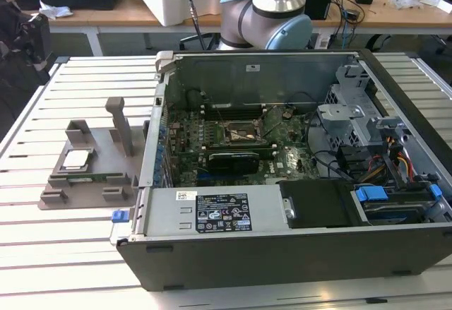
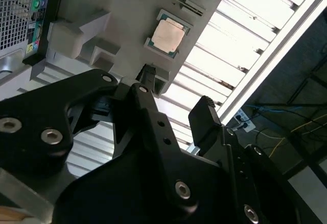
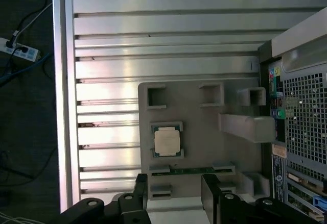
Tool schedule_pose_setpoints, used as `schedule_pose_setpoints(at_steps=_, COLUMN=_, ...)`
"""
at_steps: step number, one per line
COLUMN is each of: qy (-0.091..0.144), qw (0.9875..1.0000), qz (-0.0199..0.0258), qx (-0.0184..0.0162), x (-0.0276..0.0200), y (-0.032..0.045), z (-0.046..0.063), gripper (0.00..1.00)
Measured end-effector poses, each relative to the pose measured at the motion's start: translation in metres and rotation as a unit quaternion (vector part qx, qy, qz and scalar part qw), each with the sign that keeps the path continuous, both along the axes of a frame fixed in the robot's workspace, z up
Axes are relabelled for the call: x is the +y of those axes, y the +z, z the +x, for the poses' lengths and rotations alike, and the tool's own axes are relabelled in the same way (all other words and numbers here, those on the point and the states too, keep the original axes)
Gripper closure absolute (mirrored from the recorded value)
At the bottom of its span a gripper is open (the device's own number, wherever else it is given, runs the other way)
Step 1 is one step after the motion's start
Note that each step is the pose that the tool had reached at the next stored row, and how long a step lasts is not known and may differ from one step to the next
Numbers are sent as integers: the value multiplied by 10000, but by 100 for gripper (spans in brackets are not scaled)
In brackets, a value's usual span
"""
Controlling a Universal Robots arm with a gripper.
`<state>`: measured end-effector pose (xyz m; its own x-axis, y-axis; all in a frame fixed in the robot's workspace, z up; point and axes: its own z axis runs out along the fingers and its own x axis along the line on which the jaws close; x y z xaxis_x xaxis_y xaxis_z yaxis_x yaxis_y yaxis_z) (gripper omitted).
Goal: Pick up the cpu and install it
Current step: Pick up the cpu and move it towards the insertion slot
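The cpu (image 1: 76, 159) is a small square chip with a silvery top. It lies flat in a recess of the grey holder tray (image 1: 106, 140), on the exterior view's left of the open computer case. In both wrist views the cpu (image 3: 167, 142) (image 2: 168, 35) sits in the tray (image 3: 204, 127) beyond my fingers. My gripper (image 3: 174, 188) (image 2: 176, 94) is open, its black fingers apart with nothing between them, hovering over the tray's edge and apart from the chip. The motherboard socket (image 1: 244, 135) lies inside the case.
The open case (image 1: 282, 239) fills the slatted metal table's (image 1: 42, 253) middle and right, and the arm (image 1: 272, 13) rises behind it. A post (image 1: 120, 123) stands up from the tray, and a thin green strip (image 3: 191, 170) lies beside the cpu. Beyond the table edge (image 3: 64, 81), a power strip (image 3: 20, 53).
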<state>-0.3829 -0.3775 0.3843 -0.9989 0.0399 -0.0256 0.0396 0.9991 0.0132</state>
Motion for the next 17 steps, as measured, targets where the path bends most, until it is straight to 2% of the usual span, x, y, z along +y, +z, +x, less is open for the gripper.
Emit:
schedule_pose_setpoints(at_steps=4, qy=0, qw=10000, qz=0, qx=0, x=0, y=-11, z=0, gripper=46)
schedule_pose_setpoints(at_steps=7, qy=0, qw=10000, qz=0, qx=0, x=0, y=-55, z=0, gripper=46)
schedule_pose_setpoints(at_steps=11, qy=33, qw=10000, qz=-1, qx=4, x=5, y=-160, z=4, gripper=46)
schedule_pose_setpoints(at_steps=12, qy=78, qw=10000, qz=-2, qx=3, x=31, y=-216, z=4, gripper=46)
schedule_pose_setpoints(at_steps=13, qy=87, qw=10000, qz=-2, qx=3, x=36, y=-243, z=6, gripper=46)
schedule_pose_setpoints(at_steps=17, qy=90, qw=10000, qz=-2, qx=9, x=38, y=-300, z=5, gripper=46)
